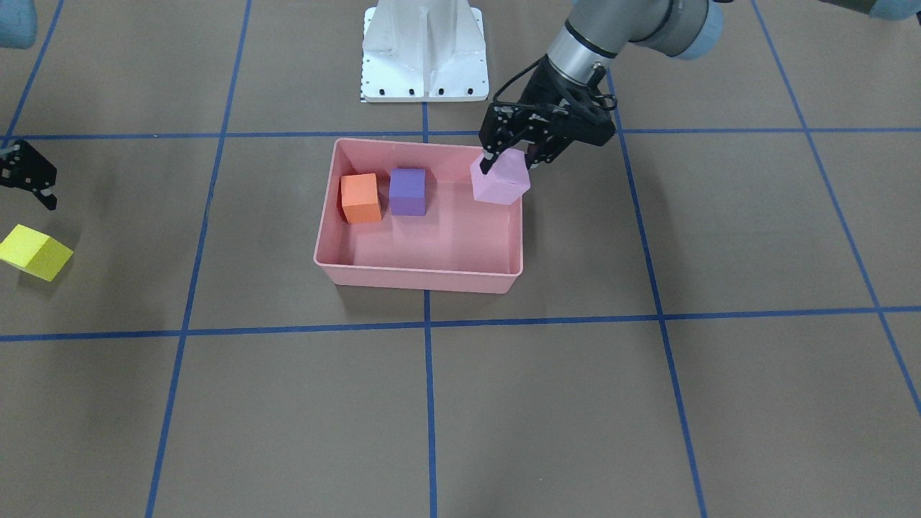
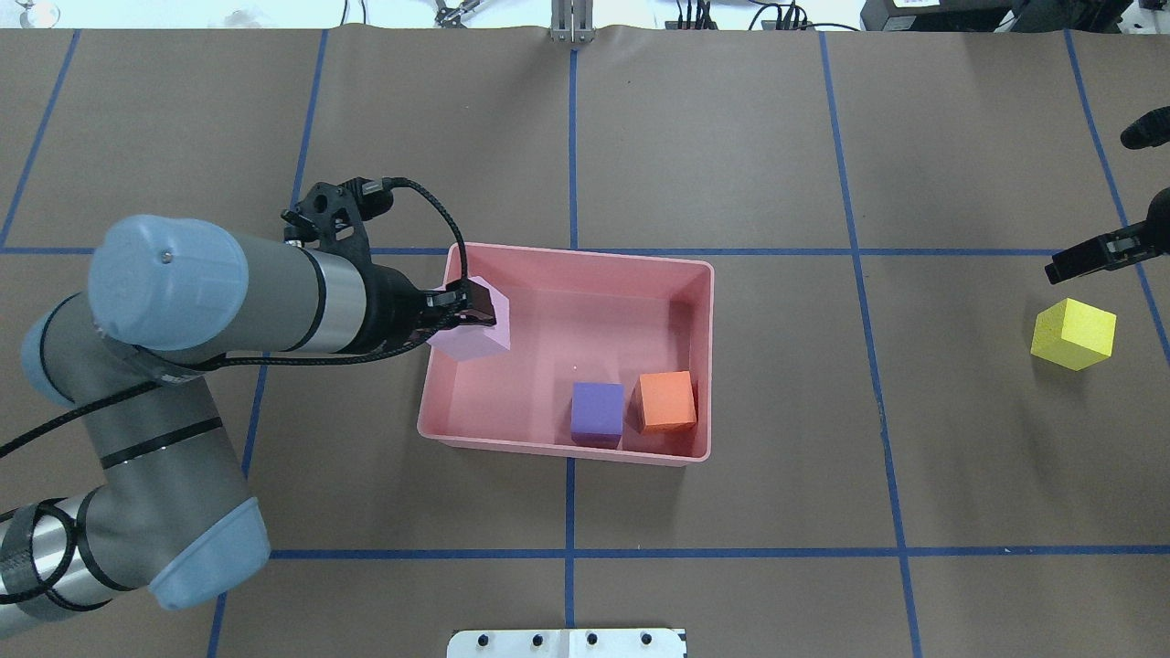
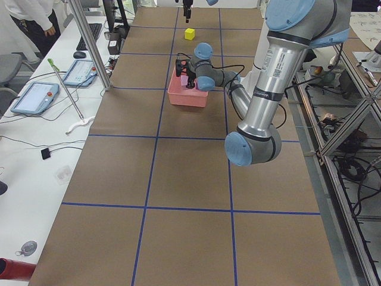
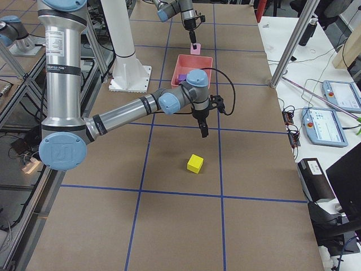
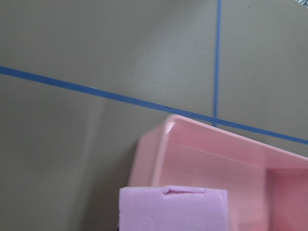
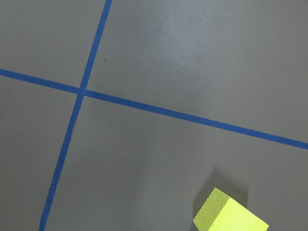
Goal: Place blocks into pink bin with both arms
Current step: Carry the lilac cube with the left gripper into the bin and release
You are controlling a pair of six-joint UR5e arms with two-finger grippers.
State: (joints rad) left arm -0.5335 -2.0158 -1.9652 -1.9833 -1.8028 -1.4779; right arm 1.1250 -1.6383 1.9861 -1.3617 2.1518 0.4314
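My left gripper is shut on the light pink-lilac cube and holds it tilted above the pink bin's corner nearest the left arm. It also shows in the overhead view with the cube, and the cube fills the bottom of the left wrist view. The orange cube and the purple cube sit side by side inside the bin. The yellow cube lies on the table far to the robot's right. My right gripper hovers just beside it, empty, and looks open; it is partly cut off.
The table is brown paper with blue tape grid lines. The white robot base stands behind the bin. The yellow cube sits at the bottom edge of the right wrist view. Benches with tablets line the table's far side.
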